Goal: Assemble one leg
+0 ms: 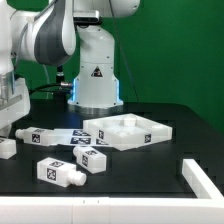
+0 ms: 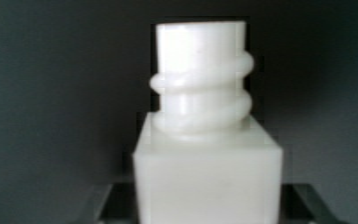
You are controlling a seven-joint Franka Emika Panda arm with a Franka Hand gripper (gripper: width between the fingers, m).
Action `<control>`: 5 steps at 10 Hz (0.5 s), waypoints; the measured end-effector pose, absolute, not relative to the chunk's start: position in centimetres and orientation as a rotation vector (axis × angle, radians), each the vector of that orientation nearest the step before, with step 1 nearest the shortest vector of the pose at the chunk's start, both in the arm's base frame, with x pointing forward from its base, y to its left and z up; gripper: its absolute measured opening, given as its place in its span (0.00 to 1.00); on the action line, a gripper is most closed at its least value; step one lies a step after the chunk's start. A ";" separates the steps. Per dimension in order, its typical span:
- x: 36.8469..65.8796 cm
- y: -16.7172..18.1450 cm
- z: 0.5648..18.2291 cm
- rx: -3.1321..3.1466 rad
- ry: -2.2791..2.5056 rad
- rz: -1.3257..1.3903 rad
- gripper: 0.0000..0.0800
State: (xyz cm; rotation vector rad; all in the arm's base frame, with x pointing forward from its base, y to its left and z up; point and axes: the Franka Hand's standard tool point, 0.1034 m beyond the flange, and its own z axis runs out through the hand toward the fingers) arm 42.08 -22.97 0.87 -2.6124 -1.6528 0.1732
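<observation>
In the wrist view a white leg (image 2: 202,150) with a threaded screw end (image 2: 204,85) fills the middle, its square body between my dark fingers (image 2: 114,207). My gripper (image 2: 202,208) is shut on it. In the exterior view the gripper (image 1: 14,122) is low at the far left edge, over the black table, and the held leg (image 1: 27,133) shows a tag just beside it. Other legs lie nearby: one just right of the gripper, one at the front (image 1: 58,171), one further right (image 1: 94,158). The square panel (image 1: 128,130) lies to the right.
The marker board (image 1: 62,134) lies flat between the gripper and the square panel. A white bar (image 1: 205,186) stands at the front right of the black table. The robot base (image 1: 95,75) rises behind, against a green backdrop.
</observation>
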 end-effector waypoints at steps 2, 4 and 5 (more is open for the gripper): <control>42.4 -22.6 1.2 -2.639 -1.618 0.172 0.71; 44.1 -18.4 4.4 -2.745 -1.498 0.155 0.81; 44.9 -16.3 5.4 -2.799 -1.424 0.142 0.81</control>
